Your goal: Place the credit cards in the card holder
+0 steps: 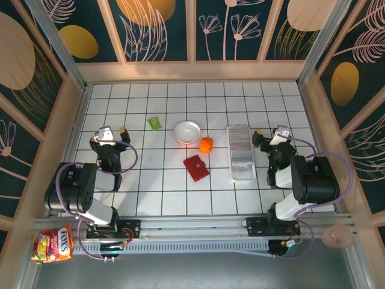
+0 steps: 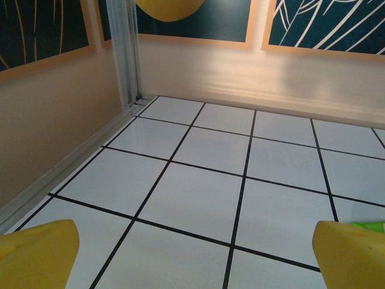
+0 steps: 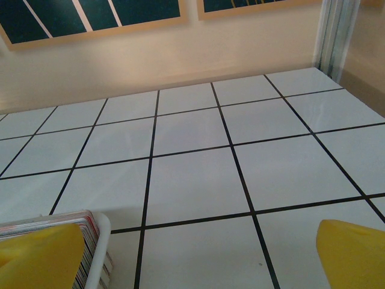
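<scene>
**Both end effectors spread wide, cards in their tray**

The left end effector [image 1: 112, 133] hovers near the left edge of the table [image 1: 150, 192], jaws spread wide. In the left wrist view its yellow fingertips [image 2: 37, 254] stand far apart over bare white tile, with nothing between them. The right end effector [image 1: 274, 135] sits toward the right edge, jaws likewise spread wide and holding nothing; its yellow fingertips [image 3: 355, 256] frame bare tile in the right wrist view.

The credit cards [image 1: 240, 147] stand as a silvery ribbed row inside a clear plastic tray [image 1: 243, 178], which lies lengthwise right of the table's middle, just beside the right end effector. In the right wrist view the striped card edges [image 3: 90, 247] and the tray's rounded rim show next to the left-hand fingertip.

The card holder [image 1: 196, 167], dark red and nearly square, lies flat near the middle of the table, turned askew to the tile lines and apart from the tray.

Behind it sit a small orange object [image 1: 206, 144] and a white bowl [image 1: 187, 132], close together. A small green packet [image 1: 155, 123] lies further left.
</scene>
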